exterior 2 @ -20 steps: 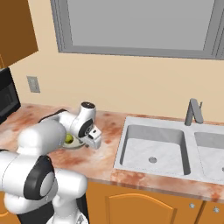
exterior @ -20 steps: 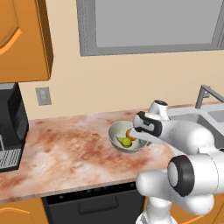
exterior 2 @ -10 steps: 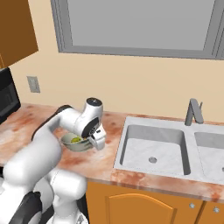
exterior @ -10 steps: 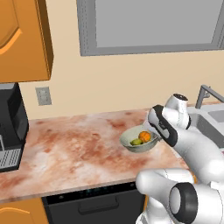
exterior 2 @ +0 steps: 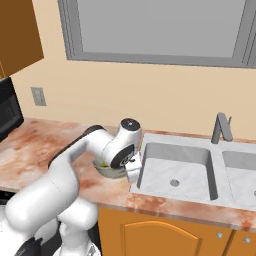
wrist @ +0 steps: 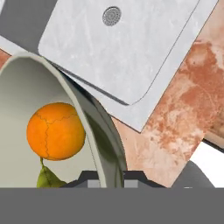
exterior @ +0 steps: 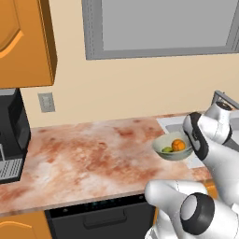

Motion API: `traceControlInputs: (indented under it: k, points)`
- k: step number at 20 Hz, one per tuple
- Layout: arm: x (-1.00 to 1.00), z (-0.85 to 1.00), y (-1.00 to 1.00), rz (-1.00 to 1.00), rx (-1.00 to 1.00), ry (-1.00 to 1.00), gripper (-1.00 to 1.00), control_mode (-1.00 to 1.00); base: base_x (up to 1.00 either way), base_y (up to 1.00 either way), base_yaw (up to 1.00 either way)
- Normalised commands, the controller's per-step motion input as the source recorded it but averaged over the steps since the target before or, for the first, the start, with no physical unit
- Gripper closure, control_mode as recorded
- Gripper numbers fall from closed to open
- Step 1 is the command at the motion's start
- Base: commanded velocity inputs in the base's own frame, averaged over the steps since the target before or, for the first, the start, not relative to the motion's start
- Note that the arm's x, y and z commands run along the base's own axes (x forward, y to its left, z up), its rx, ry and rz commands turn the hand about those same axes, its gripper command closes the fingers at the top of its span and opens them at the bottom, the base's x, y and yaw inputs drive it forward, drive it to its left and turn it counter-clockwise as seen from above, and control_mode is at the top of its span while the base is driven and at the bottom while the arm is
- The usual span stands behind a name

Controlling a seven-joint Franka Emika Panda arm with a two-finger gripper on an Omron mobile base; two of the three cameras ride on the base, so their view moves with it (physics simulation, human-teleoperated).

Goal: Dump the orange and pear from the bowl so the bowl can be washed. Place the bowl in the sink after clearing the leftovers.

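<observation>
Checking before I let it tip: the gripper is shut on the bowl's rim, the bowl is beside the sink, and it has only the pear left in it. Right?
Not quite. The bowl holds both fruits: the hand view shows the orange inside with the pear below it. The rest stands: the gripper is shut on the rim, beside the sink.

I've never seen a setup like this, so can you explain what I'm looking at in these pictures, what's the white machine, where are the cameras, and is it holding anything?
The white machine is a robot arm in a simulated kitchen. Two cameras ride behind it, to its left and right; a third sits on its hand. The gripper is shut on the rim of the bowl, one finger inside, one outside. In the bowl lie the orange and the pear. The bowl is at the marbled counter's edge beside the sink, whose basin shows below the hand.
</observation>
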Motion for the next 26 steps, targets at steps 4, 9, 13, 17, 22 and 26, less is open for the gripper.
traceControlInputs:
  k: [4, 9, 13, 17, 22, 26]
  points:
    - [0.00, 0.27, -1.00, -0.34, 0.03, 0.00, 1.00, -1.00, 0.00, 0.00, 0.00]
    - [0.00, 0.28, -1.00, -0.38, 0.02, 0.00, 1.00, -1.00, 0.00, 0.00, 0.00]
    - [0.02, 0.06, -0.30, -0.11, -0.01, 0.00, 1.00, -1.00, 0.00, 0.00, 0.00]
    - [0.19, 0.00, -0.08, 0.00, -0.01, 0.01, 1.00, -1.00, 0.00, 0.00, 0.00]
    - [0.34, -0.24, -0.15, 0.00, -0.12, 0.00, 1.00, -1.00, 0.00, 0.00, 0.00]
    - [0.22, -0.44, -0.16, 0.00, -0.20, 0.00, 1.00, -1.00, 0.00, 0.00, 0.00]
